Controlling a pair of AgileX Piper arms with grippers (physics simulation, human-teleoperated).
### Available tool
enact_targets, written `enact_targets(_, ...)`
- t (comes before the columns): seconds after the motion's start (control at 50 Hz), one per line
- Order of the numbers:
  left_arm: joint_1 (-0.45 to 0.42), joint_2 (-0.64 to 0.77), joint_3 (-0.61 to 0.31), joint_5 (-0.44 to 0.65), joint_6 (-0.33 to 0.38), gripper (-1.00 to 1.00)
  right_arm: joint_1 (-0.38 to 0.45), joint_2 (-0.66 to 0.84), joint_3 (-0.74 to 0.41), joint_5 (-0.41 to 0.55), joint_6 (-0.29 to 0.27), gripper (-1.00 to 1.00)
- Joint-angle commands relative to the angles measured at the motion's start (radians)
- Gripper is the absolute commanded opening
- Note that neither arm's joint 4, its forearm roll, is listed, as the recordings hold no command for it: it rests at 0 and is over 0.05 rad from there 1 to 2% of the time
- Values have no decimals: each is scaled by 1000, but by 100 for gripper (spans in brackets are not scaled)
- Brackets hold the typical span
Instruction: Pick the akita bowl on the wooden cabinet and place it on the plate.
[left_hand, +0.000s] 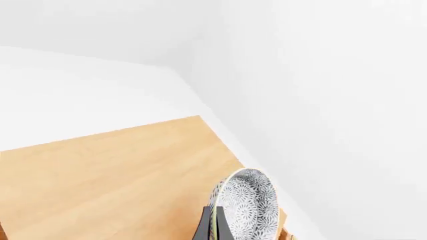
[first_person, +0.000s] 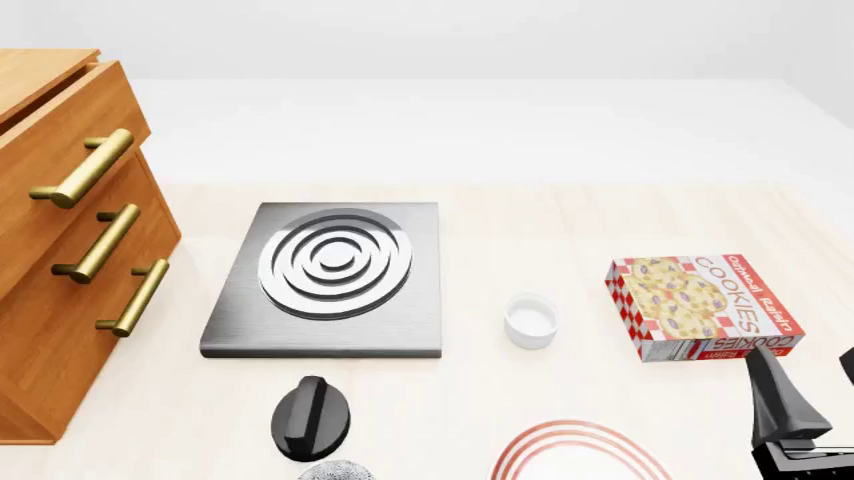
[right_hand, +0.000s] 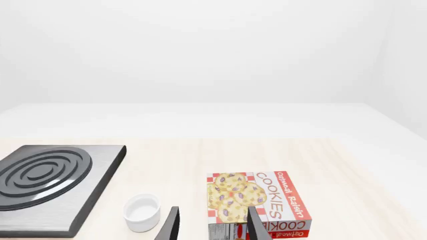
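The akita bowl (left_hand: 248, 207), grey-white with a dark speckled pattern, is held on edge by my left gripper (left_hand: 215, 229), which is shut on its rim; only one dark finger (left_hand: 203, 227) shows. Behind it lies the top of the wooden cabinet (left_hand: 100, 175). In the front view the wooden cabinet (first_person: 60, 250) stands at the left, a speckled sliver of another bowl (first_person: 336, 471) peeks in at the bottom edge, and the plate (first_person: 581, 452) with red rings is cut off at the bottom. My right gripper (first_person: 809, 388) (right_hand: 213, 227) is open and empty at the lower right.
A grey slab with silver rings (first_person: 327, 280) lies mid-table, with a black knob (first_person: 310, 415) in front of it. A small white cup (first_person: 530, 321) stands to its right, and a cookie box (first_person: 701, 305) just beyond the right gripper.
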Motion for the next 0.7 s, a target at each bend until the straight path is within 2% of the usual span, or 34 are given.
enact_targets(0.02, -59, -111, -9, 44, -98, -100, 0, 0, 0, 0, 0, 100)
enact_targets(0.2, -135, -180, -50, 102, -149, -100, 0, 0, 1, 0, 0, 100)
enact_targets(0.7, -306, -270, -123, 212, -164, -100, 0, 2, 1, -2, 0, 100)
